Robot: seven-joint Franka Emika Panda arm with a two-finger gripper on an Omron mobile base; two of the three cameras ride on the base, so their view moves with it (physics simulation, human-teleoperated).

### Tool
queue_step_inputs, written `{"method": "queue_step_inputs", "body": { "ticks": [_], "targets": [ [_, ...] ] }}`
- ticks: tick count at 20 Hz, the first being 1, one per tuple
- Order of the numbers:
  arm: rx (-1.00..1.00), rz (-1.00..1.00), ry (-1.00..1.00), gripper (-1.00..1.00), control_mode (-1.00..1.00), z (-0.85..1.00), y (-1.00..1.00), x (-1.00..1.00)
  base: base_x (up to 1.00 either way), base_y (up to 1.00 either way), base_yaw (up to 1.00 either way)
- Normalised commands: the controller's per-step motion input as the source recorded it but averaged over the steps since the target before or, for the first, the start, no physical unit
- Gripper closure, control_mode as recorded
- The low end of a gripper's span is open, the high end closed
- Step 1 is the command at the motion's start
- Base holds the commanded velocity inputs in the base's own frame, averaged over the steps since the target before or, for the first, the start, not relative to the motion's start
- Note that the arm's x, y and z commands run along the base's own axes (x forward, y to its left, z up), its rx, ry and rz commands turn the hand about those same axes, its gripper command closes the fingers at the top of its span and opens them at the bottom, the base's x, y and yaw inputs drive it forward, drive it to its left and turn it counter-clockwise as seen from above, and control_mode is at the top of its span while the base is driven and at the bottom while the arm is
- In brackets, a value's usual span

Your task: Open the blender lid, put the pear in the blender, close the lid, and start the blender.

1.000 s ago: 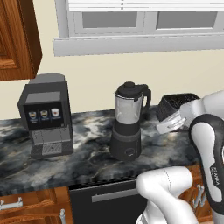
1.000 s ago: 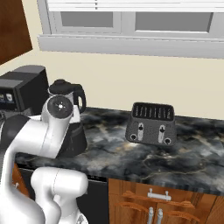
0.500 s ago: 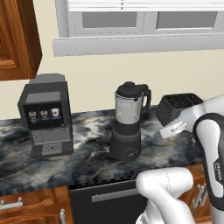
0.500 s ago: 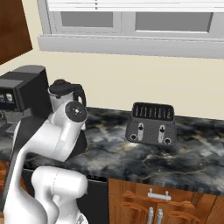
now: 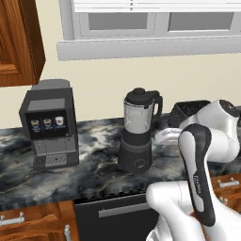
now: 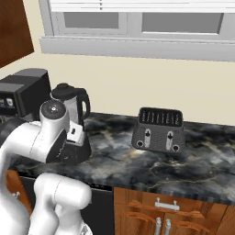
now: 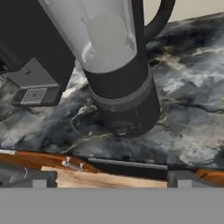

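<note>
The blender (image 5: 138, 134) stands mid-counter, with a dark tapered base, a clear jar and a black side handle. Its black domed lid (image 5: 140, 96) sits shut on the jar. From the right base view the blender (image 6: 78, 104) is partly behind my arm, with the lid (image 6: 63, 88) on top. In the hand view the blender base (image 7: 124, 105) and lower jar loom close ahead. My gripper (image 7: 109, 178) is open and holds nothing. It hangs low, just right of the blender base. The pear shows as a pale shape inside the jar.
A boxy grey coffee machine (image 5: 49, 124) stands left of the blender. A dark toaster (image 6: 159, 131) sits to the right, with bare marble counter (image 6: 137, 170) in front of it. Wooden drawers (image 6: 170, 209) run below the counter edge. My own elbow (image 5: 202, 150) blocks part of the counter's right side.
My hand has swung left and down toward the blender base, and the elbow has followed. The blender and its lid have not moved.
</note>
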Motion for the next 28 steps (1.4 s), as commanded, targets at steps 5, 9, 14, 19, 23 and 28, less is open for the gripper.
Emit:
{"method": "queue_step_inputs", "body": {
  "ticks": [5, 9, 14, 19, 23, 28],
  "targets": [
    [-0.14, -0.63, 0.0, -1.0, -1.0, -0.36, 0.08, 0.0, 0.0, 0.0, 0.0],
    [-0.25, -0.55, 0.0, -1.0, -1.0, -0.52, 0.46, -0.02, 0.0, 0.0, 0.0],
    [-0.22, -0.46, -0.01, -1.0, -1.0, -0.51, 0.47, -0.01, 0.0, 0.0, 0.0],
    [-0.18, -0.32, -0.12, -1.0, -1.0, -0.53, 0.27, 0.0, 0.0, 0.0, 0.0],
    [-0.11, -0.31, -0.31, -1.0, -1.0, -0.32, 0.04, 0.0, 0.0, 0.0, 0.0],
    [-0.05, -0.15, -0.36, -1.0, -1.0, -0.05, -0.03, 0.0, 0.0, 0.0, 0.0]
  ]
}}
